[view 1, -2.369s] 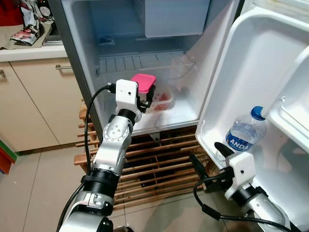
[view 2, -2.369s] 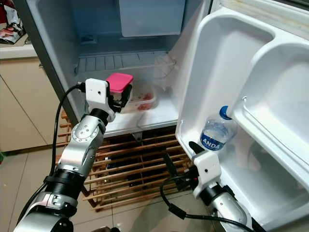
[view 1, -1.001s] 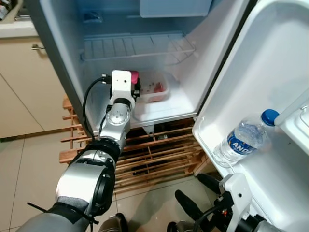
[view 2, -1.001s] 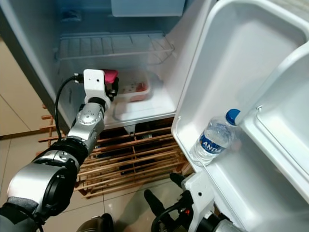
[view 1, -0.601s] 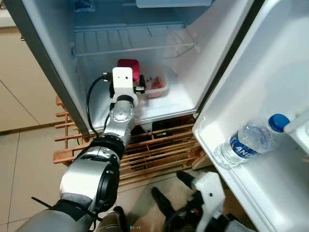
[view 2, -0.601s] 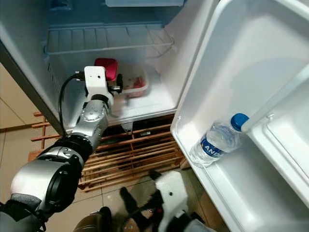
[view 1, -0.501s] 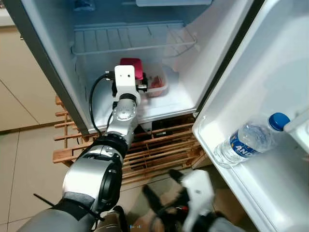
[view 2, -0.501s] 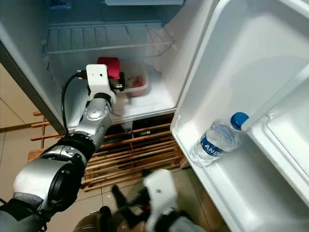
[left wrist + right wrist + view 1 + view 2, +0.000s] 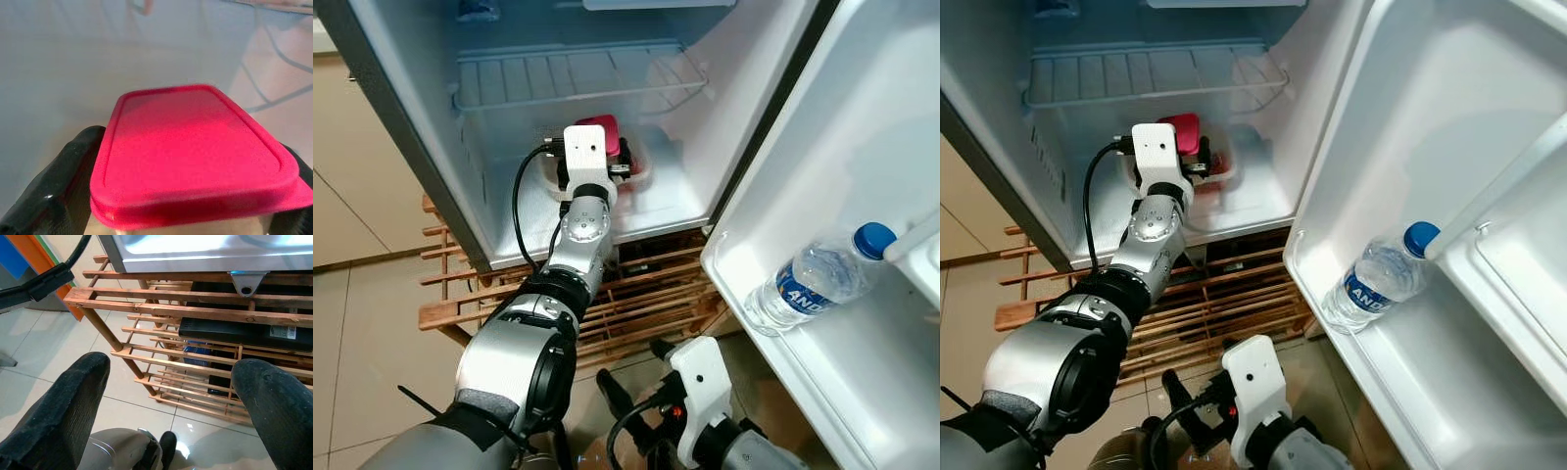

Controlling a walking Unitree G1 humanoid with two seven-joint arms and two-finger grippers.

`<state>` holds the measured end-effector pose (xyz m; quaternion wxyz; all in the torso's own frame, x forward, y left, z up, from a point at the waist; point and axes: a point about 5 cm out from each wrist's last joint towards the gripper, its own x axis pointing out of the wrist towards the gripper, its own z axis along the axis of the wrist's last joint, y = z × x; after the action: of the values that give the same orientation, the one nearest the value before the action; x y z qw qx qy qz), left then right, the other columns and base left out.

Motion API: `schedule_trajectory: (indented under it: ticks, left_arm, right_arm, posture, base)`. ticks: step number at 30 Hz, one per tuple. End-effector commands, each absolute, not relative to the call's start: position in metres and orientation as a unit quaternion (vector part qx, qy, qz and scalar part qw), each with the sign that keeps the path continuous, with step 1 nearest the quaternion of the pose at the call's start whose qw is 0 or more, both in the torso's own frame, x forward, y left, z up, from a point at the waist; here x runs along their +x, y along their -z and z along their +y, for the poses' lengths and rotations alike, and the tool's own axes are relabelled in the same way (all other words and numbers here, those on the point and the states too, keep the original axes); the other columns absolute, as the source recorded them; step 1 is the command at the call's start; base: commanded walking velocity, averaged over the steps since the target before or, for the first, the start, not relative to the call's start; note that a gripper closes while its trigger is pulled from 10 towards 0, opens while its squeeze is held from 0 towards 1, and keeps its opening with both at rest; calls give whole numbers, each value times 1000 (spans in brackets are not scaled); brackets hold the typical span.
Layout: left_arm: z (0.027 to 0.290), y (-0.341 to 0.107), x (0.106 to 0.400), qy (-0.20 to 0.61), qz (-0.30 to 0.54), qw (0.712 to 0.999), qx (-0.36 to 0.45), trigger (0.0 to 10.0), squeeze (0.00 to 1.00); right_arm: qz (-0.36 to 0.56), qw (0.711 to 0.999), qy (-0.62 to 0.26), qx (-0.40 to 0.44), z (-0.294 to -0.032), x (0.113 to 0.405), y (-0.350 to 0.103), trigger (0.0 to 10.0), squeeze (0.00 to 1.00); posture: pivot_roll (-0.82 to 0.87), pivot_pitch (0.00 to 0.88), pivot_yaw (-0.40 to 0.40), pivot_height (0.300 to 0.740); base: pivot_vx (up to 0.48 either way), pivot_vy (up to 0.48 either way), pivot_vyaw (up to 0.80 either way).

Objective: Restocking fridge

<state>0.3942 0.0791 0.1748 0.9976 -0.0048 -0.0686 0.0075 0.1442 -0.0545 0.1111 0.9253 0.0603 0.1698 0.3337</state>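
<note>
My left gripper (image 9: 610, 155) reaches into the open fridge, shut on a clear container with a pink lid (image 9: 601, 128). In the left wrist view the pink lid (image 9: 190, 147) sits between both black fingers (image 9: 54, 188). Just behind and to the right, a clear tub with red food (image 9: 637, 172) rests on the fridge floor (image 9: 661, 201), partly hidden by the gripper. I cannot tell if the two containers touch. A water bottle with a blue cap (image 9: 813, 279) leans in the door shelf (image 9: 773, 343). My right gripper (image 9: 171, 396) hangs low near the tiles, open and holding nothing.
A white wire shelf (image 9: 578, 78) spans the fridge above the containers. The fridge stands on a wooden slatted rack (image 9: 195, 308) with dark items inside. Beige cabinets (image 9: 352, 186) are on the left, and the open door fills the right side.
The left gripper has carried the pink-lidded container deeper into the fridge and rightward, up against the tub of red food. The right arm has swung low in front. The camera has shifted.
</note>
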Motion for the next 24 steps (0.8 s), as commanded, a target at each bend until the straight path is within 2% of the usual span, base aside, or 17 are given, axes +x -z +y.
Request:
schedule_trajectory:
  ticks: [1,11,24]
  left_arm:
    - [77,-176,393,-6,-79,997,15,10000,1000]
    - [76,-168,394,-28,-44,997,53,10000,1000]
    - [60,-176,393,-23,-48,998,38,10000,1000]
  right_arm:
    - [170,925,-334,61,-57,143,-114,10000,0]
    - [170,925,-336,55,-63,143,-116,10000,0]
    - [174,924,-337,57,-64,141,-115,10000,0]
  posture:
    - [-308,185,-66,740]
    - [-311,183,-69,740]
    - [-314,179,-66,740]
  base:
    - [0,0,0]
    - [0,0,0]
    - [0,0,0]
